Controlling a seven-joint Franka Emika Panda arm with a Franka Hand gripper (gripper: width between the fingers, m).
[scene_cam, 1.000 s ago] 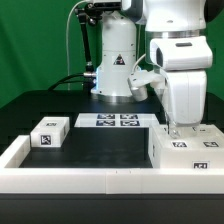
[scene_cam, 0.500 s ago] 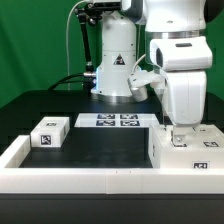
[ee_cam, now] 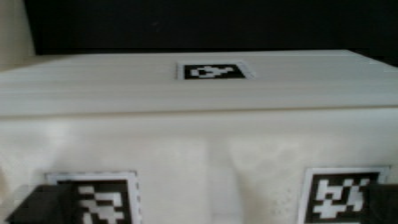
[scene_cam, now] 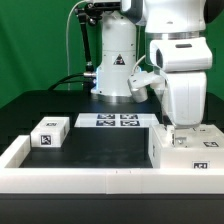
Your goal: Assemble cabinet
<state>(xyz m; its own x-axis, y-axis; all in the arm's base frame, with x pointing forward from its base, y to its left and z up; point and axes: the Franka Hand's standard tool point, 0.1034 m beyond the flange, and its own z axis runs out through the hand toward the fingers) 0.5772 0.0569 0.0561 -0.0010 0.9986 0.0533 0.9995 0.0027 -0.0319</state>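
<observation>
Still unmoved: gripper (scene_cam: pixel 181 131) atop cabinet (scene_cam: pixel 190 155) (small block (scene_cam: pixel 50 133) likewise).

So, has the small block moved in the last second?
No. The small block keeps the same gap to the marker board, lying toward the exterior view's left of it as before.

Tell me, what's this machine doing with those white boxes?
The robot arm's gripper is down at the top of the big white cabinet on the exterior view's right; it is open and grips nothing. A small white block sits apart on that view's left, untouched.
</observation>
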